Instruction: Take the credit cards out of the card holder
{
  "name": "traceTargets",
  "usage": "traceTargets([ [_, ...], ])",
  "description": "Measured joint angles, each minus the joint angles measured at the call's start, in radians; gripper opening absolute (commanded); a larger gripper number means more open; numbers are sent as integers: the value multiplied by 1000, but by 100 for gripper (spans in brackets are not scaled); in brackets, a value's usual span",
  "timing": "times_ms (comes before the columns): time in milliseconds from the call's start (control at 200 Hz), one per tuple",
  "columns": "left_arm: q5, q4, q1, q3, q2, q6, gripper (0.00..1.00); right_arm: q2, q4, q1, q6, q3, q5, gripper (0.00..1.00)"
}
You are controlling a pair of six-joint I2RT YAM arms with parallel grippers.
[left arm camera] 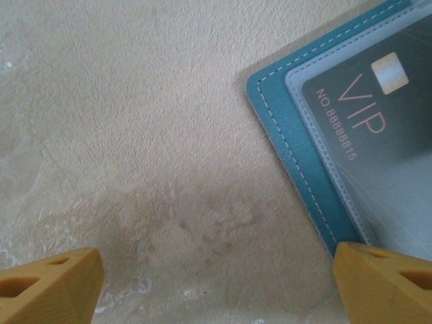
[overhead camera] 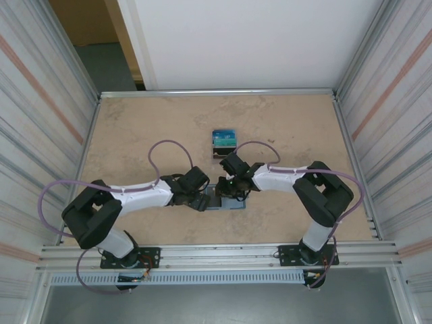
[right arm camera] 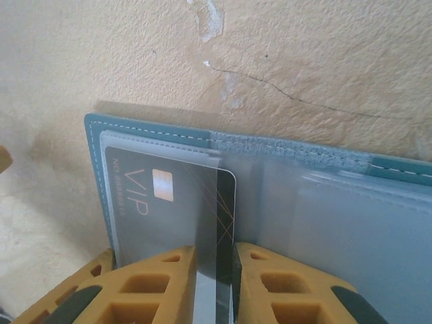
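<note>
The card holder [overhead camera: 227,202] lies open on the table between both arms, teal edge [left arm camera: 291,138] and clear inner pockets [right arm camera: 337,223] up. A dark VIP credit card [right arm camera: 226,202] sits in the left pocket, its right strip sticking out past the clear sleeve; the left wrist view shows this credit card [left arm camera: 378,121] too. My right gripper [right arm camera: 214,253] rests on the holder, jaws a narrow gap apart astride that strip, the right finger against the card's edge; a pinch cannot be told. My left gripper [left arm camera: 216,290] is open wide over bare table, its right finger [left arm camera: 385,283] at the holder's edge.
A small dark-based stand with a blue-teal top [overhead camera: 223,143] stands just beyond the right gripper. Metal rails edge the tan tabletop [overhead camera: 142,135], and corrugated walls rise on both sides. A purple cable loops above each arm.
</note>
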State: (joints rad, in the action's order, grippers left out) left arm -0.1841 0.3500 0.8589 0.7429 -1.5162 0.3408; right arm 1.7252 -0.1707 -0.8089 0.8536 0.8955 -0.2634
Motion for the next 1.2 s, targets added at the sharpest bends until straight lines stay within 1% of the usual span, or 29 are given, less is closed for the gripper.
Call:
traceTargets([
  [150,-2,21,1,13,-8,0,88,-25,103,17,3,-67,-54,19],
  [356,-11,44,8,27,-17,0,87,-47,222,46,20,-145,-127,12],
  [416,-11,50,8,32,-20,0,87,-47,254,55,29,-161,-144,9],
  [516,-11,59,7,39,-25,0,87,-47,286,65,36,-172,-165,4],
  [677,-18,69,8,45,-28,0,87,-56,323,75,37,-181,-187,1],
  [887,-23,74,12,50,-32,0,86,-58,338,97,37,-201,-210,0],
  [1022,-23,77,12,52,-34,0,86,-58,339,109,37,-203,-220,3],
  [1203,-26,76,12,56,-39,0,85,-59,339,127,35,-210,-233,4],
])
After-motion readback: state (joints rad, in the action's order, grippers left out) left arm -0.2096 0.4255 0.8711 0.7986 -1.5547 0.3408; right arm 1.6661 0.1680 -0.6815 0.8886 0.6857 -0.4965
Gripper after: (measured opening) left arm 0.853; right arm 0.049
